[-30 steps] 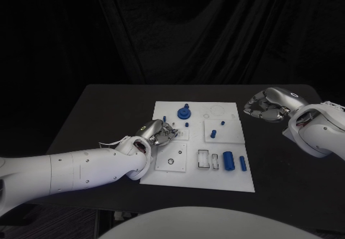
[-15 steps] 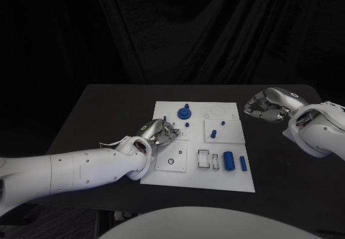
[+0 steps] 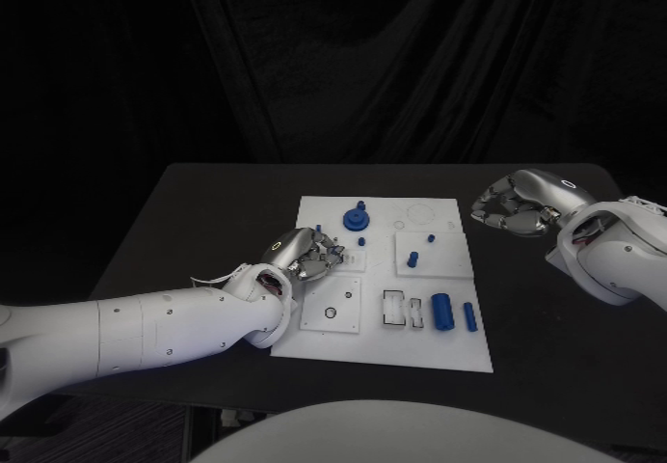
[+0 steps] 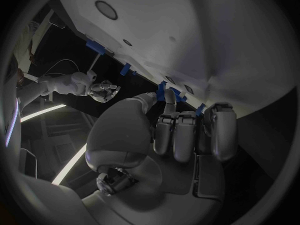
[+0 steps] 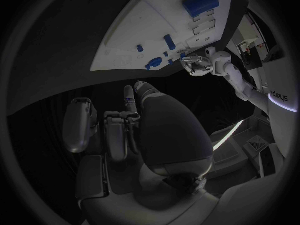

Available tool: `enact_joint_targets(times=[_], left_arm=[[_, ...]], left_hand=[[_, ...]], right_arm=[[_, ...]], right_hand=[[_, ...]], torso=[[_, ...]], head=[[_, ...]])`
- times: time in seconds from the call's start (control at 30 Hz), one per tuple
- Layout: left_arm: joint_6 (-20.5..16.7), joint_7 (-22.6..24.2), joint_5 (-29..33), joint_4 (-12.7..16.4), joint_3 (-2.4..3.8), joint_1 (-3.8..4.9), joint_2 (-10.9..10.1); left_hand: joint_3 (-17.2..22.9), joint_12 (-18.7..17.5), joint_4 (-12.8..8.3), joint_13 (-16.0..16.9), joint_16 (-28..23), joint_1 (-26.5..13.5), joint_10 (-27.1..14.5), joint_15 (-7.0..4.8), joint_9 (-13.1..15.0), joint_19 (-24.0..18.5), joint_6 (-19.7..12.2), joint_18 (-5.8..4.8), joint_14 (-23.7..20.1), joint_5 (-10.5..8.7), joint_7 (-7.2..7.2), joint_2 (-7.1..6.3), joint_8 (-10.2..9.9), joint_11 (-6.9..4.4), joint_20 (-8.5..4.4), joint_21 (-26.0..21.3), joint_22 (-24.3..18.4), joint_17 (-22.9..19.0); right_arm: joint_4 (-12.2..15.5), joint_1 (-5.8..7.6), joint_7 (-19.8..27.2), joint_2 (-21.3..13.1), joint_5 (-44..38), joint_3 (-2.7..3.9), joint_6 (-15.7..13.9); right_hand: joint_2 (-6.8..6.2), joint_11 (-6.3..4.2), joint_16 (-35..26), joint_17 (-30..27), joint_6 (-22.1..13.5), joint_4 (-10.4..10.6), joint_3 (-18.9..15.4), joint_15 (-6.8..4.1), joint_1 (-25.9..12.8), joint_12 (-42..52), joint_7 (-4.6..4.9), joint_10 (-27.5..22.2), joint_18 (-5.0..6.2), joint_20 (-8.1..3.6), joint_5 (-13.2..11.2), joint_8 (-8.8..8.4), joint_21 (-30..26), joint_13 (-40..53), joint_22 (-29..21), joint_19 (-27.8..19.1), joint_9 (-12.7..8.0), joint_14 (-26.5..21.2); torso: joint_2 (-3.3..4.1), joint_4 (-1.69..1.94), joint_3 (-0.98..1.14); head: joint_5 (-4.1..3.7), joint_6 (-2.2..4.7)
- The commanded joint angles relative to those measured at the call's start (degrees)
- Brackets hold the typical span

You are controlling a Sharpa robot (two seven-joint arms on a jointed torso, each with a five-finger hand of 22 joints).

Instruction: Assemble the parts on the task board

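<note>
The white task board (image 3: 364,340) lies mid-table. On it are a blue round part with a peg (image 3: 358,219), small blue pegs (image 3: 413,258) and two blue cylinders (image 3: 442,312) near the right edge. My left hand (image 3: 306,255) hovers over the board's left side with its fingers curled down. In the left wrist view a blue piece (image 4: 162,91) shows right at the tips of thumb and finger (image 4: 169,99); whether it is pinched or stands behind them I cannot tell. My right hand (image 3: 515,205) hangs curled over the bare table, right of the board, with nothing in it.
Black rectangular slots (image 3: 395,308) sit beside the cylinders, and a ring mark (image 3: 330,313) lies on the square plate near my left forearm (image 3: 167,328). Dark table (image 3: 208,222) surrounds the board. The right hand (image 4: 103,91) also appears in the left wrist view.
My left hand has edged very slightly toward the board's middle. The right hand has stayed still.
</note>
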Motion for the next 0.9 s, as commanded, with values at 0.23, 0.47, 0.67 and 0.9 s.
enact_joint_targets(times=[0.23,0.47,0.67,0.9], left_arm=[[-2.0,0.9,0.1,-0.9,0.03,-0.26,0.6],[-1.4,0.5,0.1,-1.6,0.03,-0.51,1.1],[-0.9,0.4,0.1,-2.3,0.03,-0.74,1.6],[-0.8,0.6,0.1,-3.0,0.03,-1.01,2.1]], left_hand=[[0.5,-0.2,-0.2,15.1,0.1,0.8,6.1,-0.45,0.2,0.0,0.3,0.19,6.0,0.08,-0.47,0.0,0.3,-0.45,-0.42,0.1,11.3,15.1],[0.6,-0.2,-0.3,15.1,0.1,0.9,6.1,-0.47,0.3,0.0,-0.1,0.17,6.0,0.08,-0.41,-0.14,0.2,-0.44,-0.46,0.2,11.3,15.1],[0.6,-0.2,-0.2,15.1,0.1,0.9,6.1,-0.47,0.3,0.0,-0.1,0.18,6.0,0.01,-0.38,-0.1,0.3,-0.43,-0.47,0.1,11.3,15.1],[0.6,-0.2,0.0,15.1,0.1,0.8,6.1,-0.46,0.4,0.0,-0.2,0.2,6.0,-0.18,-0.34,-0.04,0.3,-0.4,-0.48,0.0,11.3,15.1]], right_arm=[[0.1,-0.15,-1.0,0.0,-0.1,0.04,0.2],[0.2,-0.15,-1.0,0.0,-0.1,0.04,0.3],[0.2,-0.15,-1.0,0.0,-0.1,0.04,0.3],[0.1,-0.15,-1.0,0.0,-0.1,0.04,0.3]], right_hand=[[-0.23,0.11,0.2,15.1,-0.3,-0.4,0.3,0.2,0.9,-0.1,0.22,5.7,0.56,-0.01,0.2,-0.26,-0.3,14.8,10.2,-0.4,-0.1,6.0],[-0.56,0.1,0.2,15.1,-0.2,-1.0,0.5,0.17,1.7,-0.2,0.22,5.7,0.57,-0.04,0.2,-0.21,-0.4,14.7,10.2,-0.4,-0.1,6.0],[-0.56,0.1,0.2,15.1,-0.2,-1.0,0.5,0.17,1.7,-0.2,0.22,5.7,0.57,-0.04,0.2,-0.21,-0.4,14.7,10.2,-0.4,-0.1,6.0],[-0.56,0.1,0.2,15.1,-0.2,-1.0,0.5,0.17,1.7,-0.2,0.22,5.7,0.57,-0.04,0.2,-0.21,-0.4,14.7,10.2,-0.4,-0.1,6.0]], torso=[[-0.02,0.01,-0.01],[-0.03,0.0,0.03],[-0.03,0.01,0.02],[0.04,0.0,0.0]], head=[[0.01,-0.01],[-0.01,-0.01],[0.04,-0.01],[0.05,-0.01]])
